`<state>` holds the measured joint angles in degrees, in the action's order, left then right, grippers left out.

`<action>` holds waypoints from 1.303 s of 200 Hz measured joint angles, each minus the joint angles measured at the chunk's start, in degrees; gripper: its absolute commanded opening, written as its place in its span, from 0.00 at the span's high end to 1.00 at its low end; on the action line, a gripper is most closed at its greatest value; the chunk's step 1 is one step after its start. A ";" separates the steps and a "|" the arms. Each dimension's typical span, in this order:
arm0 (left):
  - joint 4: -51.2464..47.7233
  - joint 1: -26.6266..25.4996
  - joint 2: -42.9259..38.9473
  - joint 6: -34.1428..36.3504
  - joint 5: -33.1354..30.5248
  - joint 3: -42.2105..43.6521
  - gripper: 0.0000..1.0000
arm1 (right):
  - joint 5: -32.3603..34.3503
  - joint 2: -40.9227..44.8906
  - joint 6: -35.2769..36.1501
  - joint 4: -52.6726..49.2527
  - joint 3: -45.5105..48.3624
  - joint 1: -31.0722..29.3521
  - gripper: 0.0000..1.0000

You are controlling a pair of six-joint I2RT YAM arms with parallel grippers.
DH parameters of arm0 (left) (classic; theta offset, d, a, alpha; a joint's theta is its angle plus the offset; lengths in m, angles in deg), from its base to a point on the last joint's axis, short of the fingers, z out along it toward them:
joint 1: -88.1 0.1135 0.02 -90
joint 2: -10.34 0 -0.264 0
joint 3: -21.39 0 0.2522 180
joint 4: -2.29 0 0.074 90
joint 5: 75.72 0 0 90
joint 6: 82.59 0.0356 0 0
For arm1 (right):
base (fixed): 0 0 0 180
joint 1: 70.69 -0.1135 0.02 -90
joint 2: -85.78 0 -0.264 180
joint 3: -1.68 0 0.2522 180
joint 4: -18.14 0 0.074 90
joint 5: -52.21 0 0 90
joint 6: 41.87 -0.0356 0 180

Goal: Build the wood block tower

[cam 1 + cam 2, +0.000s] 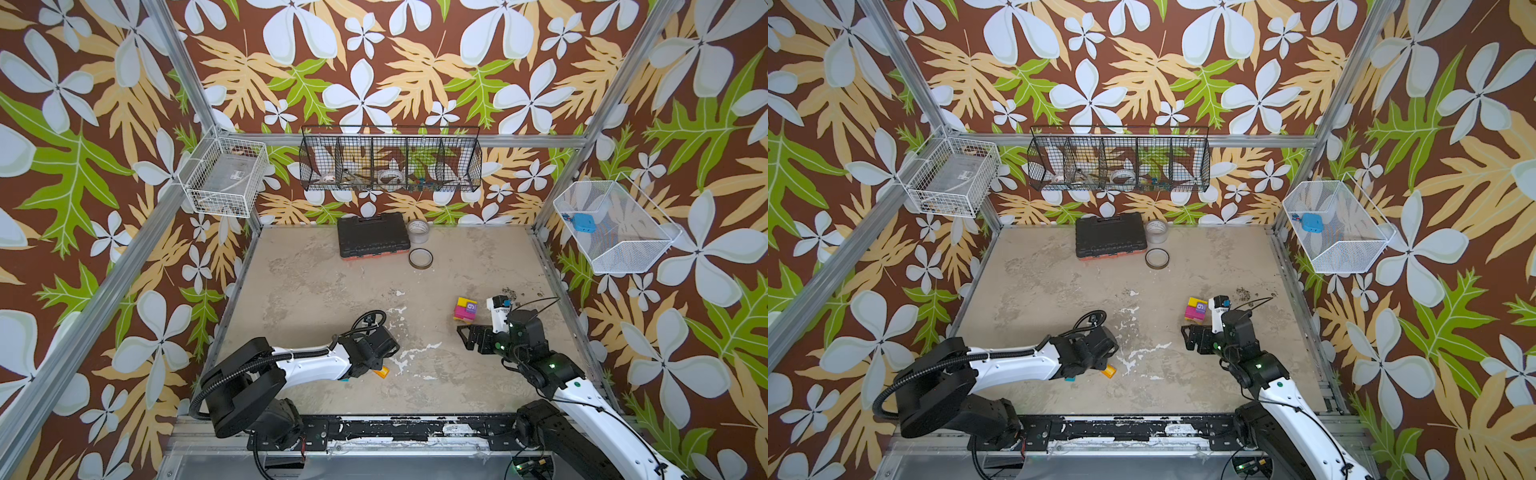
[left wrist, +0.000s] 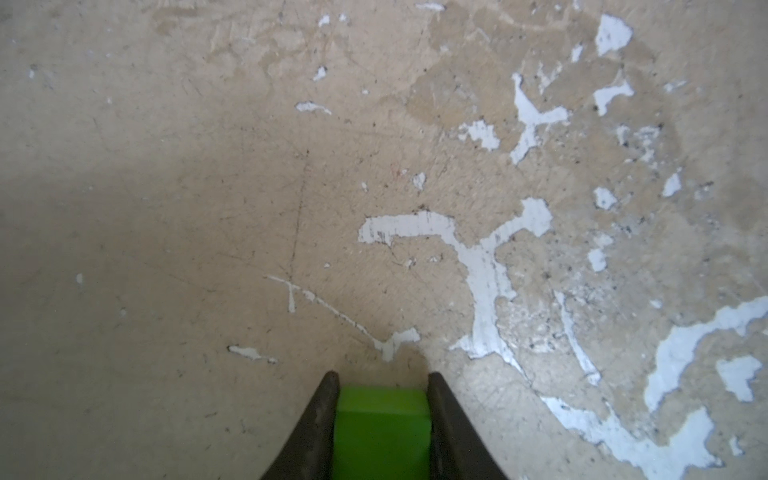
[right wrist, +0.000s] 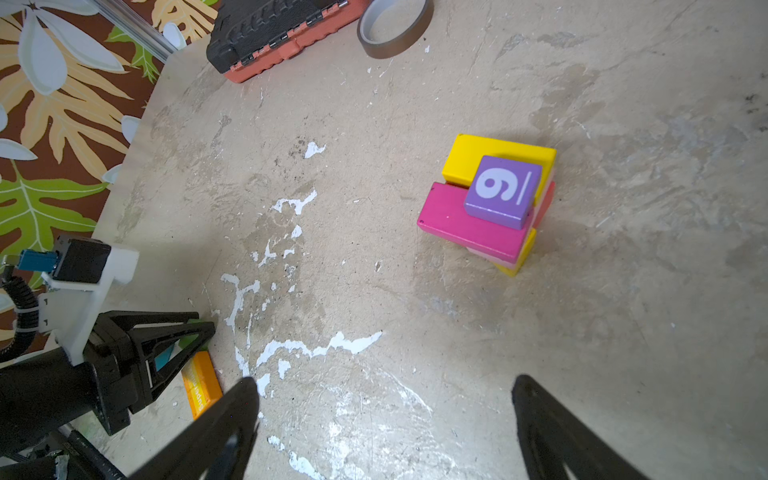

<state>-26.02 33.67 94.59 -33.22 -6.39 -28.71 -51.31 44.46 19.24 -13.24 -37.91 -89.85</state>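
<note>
At lower centre my left gripper (image 2: 383, 380) clamps the green block (image 2: 381, 432) by flat sides, likely light and slick; right gripper (image 3: 384, 381) gapes empty

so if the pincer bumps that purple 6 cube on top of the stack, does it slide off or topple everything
Likely it slides first: the purple cube sits flat on painted, smooth-looking faces. It seems to span the yellow block and magenta block, so probably steady. The tower below looks skewed, layers overhanging, so a hard push might topple it.
</note>
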 measured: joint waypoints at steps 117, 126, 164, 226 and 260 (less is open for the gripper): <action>-2.01 -0.04 -5.49 -0.92 1.01 -1.46 0.78 | -0.09 -0.15 -0.04 0.00 0.26 0.00 0.05; -2.29 -0.04 -5.07 -0.90 0.72 -2.73 0.79 | -0.28 -0.20 -0.26 -0.13 0.39 -0.02 0.06; -4.28 -0.04 -0.15 0.26 -0.33 -11.96 0.80 | -3.52 3.87 -2.45 -0.09 3.65 -0.79 0.05; -9.27 0.20 14.16 4.57 0.15 -35.74 0.84 | -4.61 13.88 -6.36 0.20 12.72 -2.21 0.04; -12.28 0.37 22.95 6.75 1.51 -49.42 0.85 | -4.44 14.53 -7.48 0.35 15.10 -2.23 0.04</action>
<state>-38.30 34.04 117.54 -26.46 -4.88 -78.12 -55.75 58.99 11.77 -12.90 -22.81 -92.08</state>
